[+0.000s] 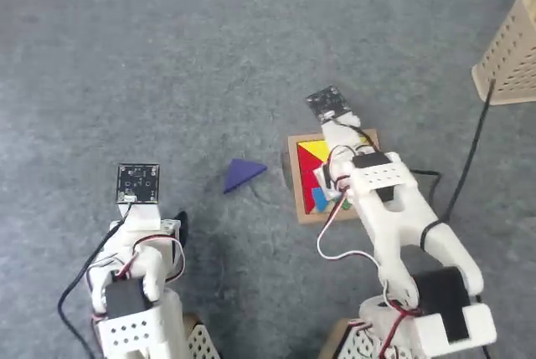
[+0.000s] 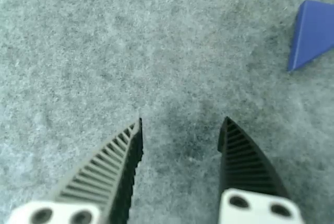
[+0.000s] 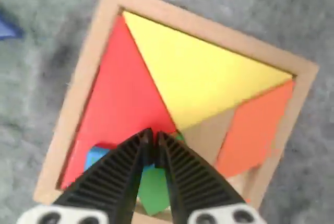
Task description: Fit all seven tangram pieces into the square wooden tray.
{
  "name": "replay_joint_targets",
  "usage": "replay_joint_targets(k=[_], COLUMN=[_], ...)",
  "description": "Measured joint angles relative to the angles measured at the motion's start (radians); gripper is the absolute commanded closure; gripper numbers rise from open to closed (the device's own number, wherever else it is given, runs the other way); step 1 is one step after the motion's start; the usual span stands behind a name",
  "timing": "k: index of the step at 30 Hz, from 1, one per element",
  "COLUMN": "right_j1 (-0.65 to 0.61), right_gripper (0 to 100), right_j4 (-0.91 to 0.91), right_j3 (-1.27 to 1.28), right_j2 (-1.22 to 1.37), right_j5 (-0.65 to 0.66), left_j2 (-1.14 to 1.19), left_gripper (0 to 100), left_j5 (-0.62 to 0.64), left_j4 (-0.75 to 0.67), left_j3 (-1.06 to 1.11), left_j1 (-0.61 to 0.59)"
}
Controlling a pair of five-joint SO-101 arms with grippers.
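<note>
The square wooden tray sits at about 3 o'clock on the grey carpeted table, partly under the right arm. In the right wrist view its rim frames a large yellow triangle, a large red triangle, an orange piece, a green piece and a light blue piece, with a patch of bare wooden floor between yellow and orange. A dark blue triangle lies flat on the carpet at 9 o'clock from the tray, well apart from it, so the task looks unfinished. The likely trouble is that this flat triangle slides on the carpet instead of lifting when pinched. Green and light blue may also not be seated square, which would block the last fit, and a downward push could jolt the seated neighbours. The right gripper has its jaws pressed together on nothing, the tips over the point where red, yellow and green meet. Whether they touch the pieces I cannot tell. The left gripper, at roughly 7 o'clock from the blue triangle, is part open and empty above bare carpet.
</note>
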Motion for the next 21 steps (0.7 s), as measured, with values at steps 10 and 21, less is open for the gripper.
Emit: replay_joint_targets(k=[10,21], right_j1=[0.0,0.0], right_gripper=[99.2,99.2], right_j4=[0.081,0.091], right_j3=[-0.014,-0.015], right_j2=[0.0,0.0], right_j5=[0.0,0.0], left_j2=[0.0,0.0], left_gripper=[77,77], left_j5=[0.0,0.0], left_j4=[0.0,0.0], left_j3=[0.0,0.0], left_j1=[0.0,0.0])
